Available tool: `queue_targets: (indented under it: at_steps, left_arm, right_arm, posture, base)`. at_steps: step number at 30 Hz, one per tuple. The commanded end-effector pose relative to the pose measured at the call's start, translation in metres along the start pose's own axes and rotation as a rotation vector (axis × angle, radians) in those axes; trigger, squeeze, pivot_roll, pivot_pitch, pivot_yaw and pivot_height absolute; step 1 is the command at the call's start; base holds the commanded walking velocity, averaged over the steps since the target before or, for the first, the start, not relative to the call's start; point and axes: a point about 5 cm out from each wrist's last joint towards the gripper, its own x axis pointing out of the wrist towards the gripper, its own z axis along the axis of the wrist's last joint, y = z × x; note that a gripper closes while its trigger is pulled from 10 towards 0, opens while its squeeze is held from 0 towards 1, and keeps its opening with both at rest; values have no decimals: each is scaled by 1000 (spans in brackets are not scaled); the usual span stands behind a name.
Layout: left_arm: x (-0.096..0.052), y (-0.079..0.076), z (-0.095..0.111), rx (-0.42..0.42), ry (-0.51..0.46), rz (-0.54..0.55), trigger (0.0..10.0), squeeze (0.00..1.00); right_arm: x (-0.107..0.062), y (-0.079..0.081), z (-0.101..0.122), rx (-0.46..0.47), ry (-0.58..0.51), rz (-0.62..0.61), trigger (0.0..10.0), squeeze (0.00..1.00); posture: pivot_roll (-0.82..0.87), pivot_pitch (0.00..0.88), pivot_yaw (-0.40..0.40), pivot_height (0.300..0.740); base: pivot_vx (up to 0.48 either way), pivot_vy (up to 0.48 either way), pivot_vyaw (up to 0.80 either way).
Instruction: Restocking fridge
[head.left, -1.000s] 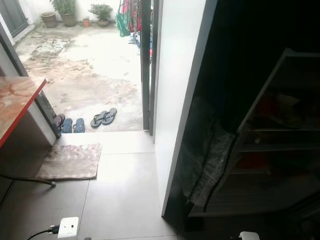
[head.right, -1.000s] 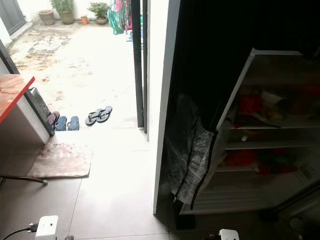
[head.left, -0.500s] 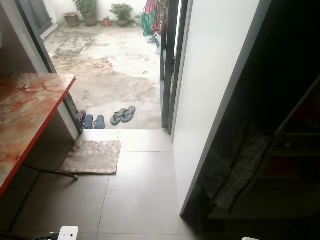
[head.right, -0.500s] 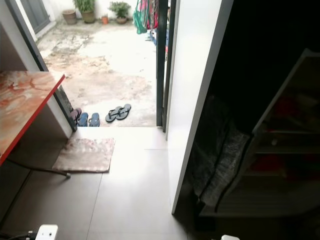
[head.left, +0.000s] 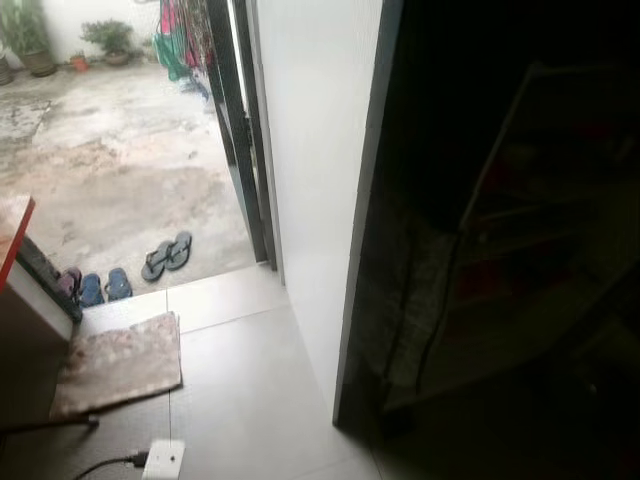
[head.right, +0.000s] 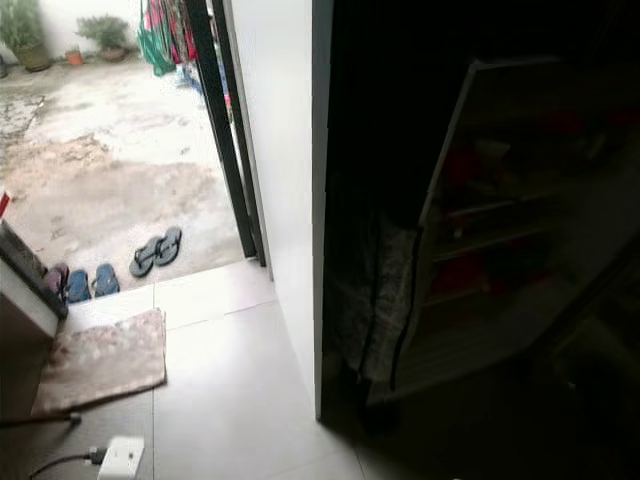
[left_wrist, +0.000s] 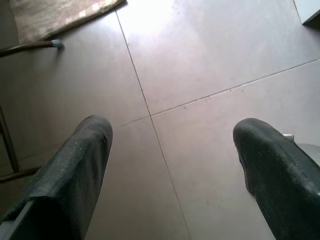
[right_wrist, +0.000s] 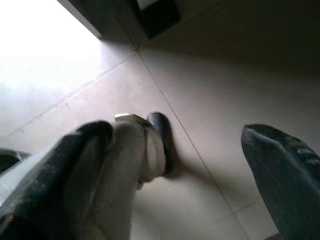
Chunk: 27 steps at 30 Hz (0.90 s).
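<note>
While both arms move over the tiled floor (left_wrist: 200, 60), the left gripper (left_wrist: 170, 150) and right gripper (right_wrist: 175, 150) hold their fingers apart and empty. The open fridge (head.right: 480, 230) stands in shadow to the right, beside the white wall (head.left: 310, 150); a doormat (head.left: 118, 362) lies left.

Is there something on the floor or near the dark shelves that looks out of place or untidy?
One thing stands out. A grey cloth hangs crumpled beside the shelf unit. The sandals and mat lie tidy.
</note>
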Motion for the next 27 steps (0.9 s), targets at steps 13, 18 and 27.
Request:
queue_targets:
  at_steps: [13,18,27]
  left_arm:
    - [-3,4,-16,24,43,9,10000,0]
    - [-3,4,-14,34,50,16,10000,0]
    - [-2,2,-11,52,50,9,10000,0]
  right_arm:
    - [0,-5,4,-18,2,4,10000,0]
    - [0,-6,5,-46,1,10,10000,0]
    - [-1,-8,5,-27,-11,-11,10000,0]
  posture:
    - [24,0,19,740]
    - [15,18,18,740]
    - [-4,71,25,740]
  base:
    - [0,0,-757]
    - [0,0,-756]
    - [0,0,-756]
